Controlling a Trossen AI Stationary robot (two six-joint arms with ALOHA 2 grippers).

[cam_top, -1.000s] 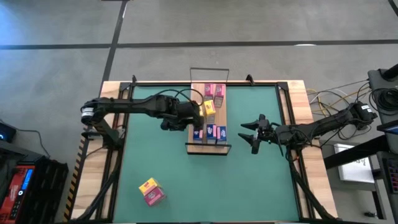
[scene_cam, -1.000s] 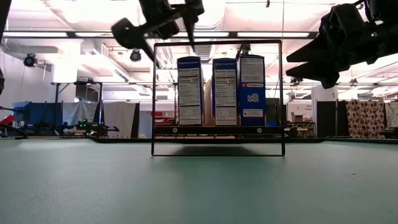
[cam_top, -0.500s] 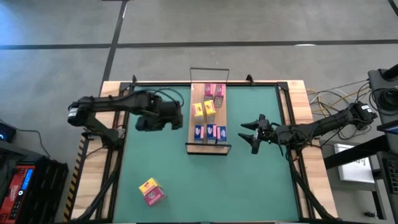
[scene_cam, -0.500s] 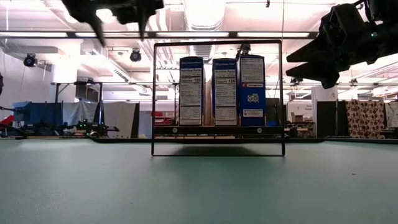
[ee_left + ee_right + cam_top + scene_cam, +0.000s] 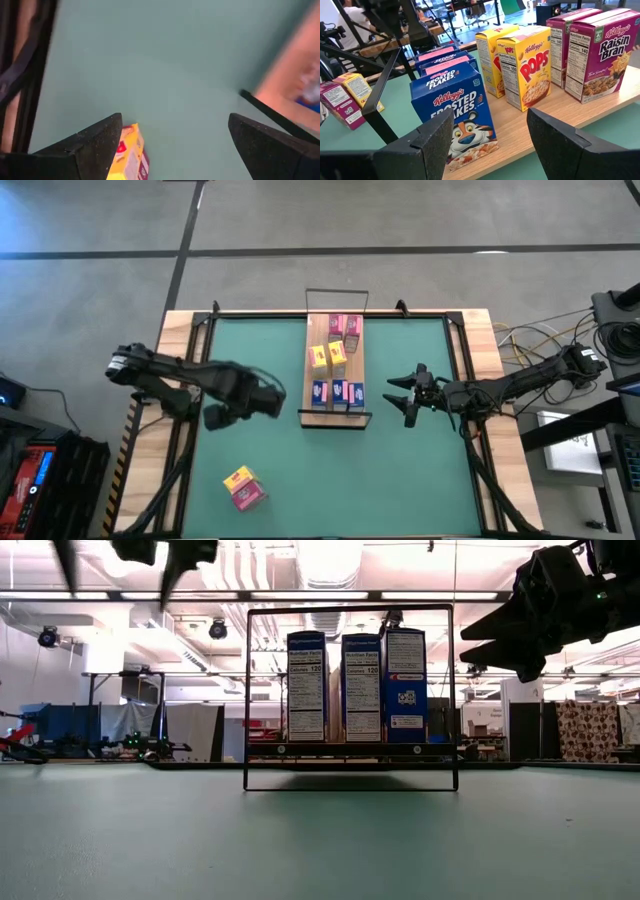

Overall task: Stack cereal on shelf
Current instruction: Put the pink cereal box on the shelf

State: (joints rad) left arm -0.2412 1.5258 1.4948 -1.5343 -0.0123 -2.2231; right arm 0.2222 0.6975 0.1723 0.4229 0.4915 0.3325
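The left tool [image 5: 268, 395], fingers spread apart and holding nothing, hangs over the green worktop [image 5: 400, 470] between the shelf [image 5: 336, 375] and the two loose boxes, one yellow and one magenta [image 5: 243, 487]. They lie toward the near edge, well apart from the right tool [image 5: 400, 395], also spread, waiting beside the shelf. The left arm is nearer.

green table [image 5: 400, 460] with wooden shelf [image 5: 336, 370] of cereal boxes [image 5: 336, 392], two loose boxes [image 5: 243, 487]

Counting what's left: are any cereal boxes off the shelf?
Yes, a yellow box and a pink box sit together on the green table, apart from the shelf.
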